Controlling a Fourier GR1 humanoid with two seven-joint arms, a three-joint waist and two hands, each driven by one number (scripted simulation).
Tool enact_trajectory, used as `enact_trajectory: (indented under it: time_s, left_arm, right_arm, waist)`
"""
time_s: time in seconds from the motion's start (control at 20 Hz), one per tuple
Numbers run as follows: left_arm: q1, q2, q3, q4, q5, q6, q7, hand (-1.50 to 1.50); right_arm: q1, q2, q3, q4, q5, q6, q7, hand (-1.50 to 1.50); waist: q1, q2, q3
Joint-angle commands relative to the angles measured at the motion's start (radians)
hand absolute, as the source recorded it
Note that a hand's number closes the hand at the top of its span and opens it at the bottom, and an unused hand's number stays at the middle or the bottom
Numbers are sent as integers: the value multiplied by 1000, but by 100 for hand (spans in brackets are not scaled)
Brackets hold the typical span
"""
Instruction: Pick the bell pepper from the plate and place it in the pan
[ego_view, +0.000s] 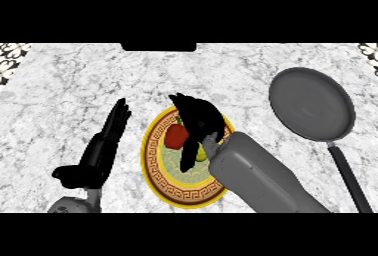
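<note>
A yellow-rimmed plate (153, 165) with a dark patterned band and pale green centre sits near the front middle of a white-and-grey marbled counter (66, 75), holding the red bell pepper (175, 136), which lies in the plate's upper left part. A small yellow-green piece (201, 155) shows lower down on the plate, just beside the wrist; what it is cannot be told. The robot's right hand (198, 117) hangs over the plate, its grey forearm (258, 175) crossing the plate's right side from the lower edge and hiding much of that half. The black fingers (190, 150) bend downward beside the pepper's right flank, touching or nearly touching it, though whether they have closed round it cannot be told from this angle. To the right, well apart from the plate, a grey pan (311, 102) rests on the counter with nothing in it, its dark handle (348, 177) running toward the lower right corner. The left hand (111, 132) rests to the left of the plate, fingers straight and together, pointing away from the robot, holding nothing. A dark rectangular shape (159, 47) sits at the counter's far edge, and patterned black-and-white tiling (11, 55) shows at the upper corners.
</note>
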Motion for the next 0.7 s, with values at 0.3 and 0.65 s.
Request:
enact_trajectory:
  time_s: [0.3,0.65]
  left_arm:
    - [57,-45,-3,-57,-67,-5,12,0]
    - [42,-81,16,-7,-88,-30,-10,0]
  right_arm:
    - [5,56,-70,118,86,36,-31,-150]
    - [19,57,27,188,29,-126,-84,-150]
  waist:
    - [-5,-2,1]
    - [-1,0,1]
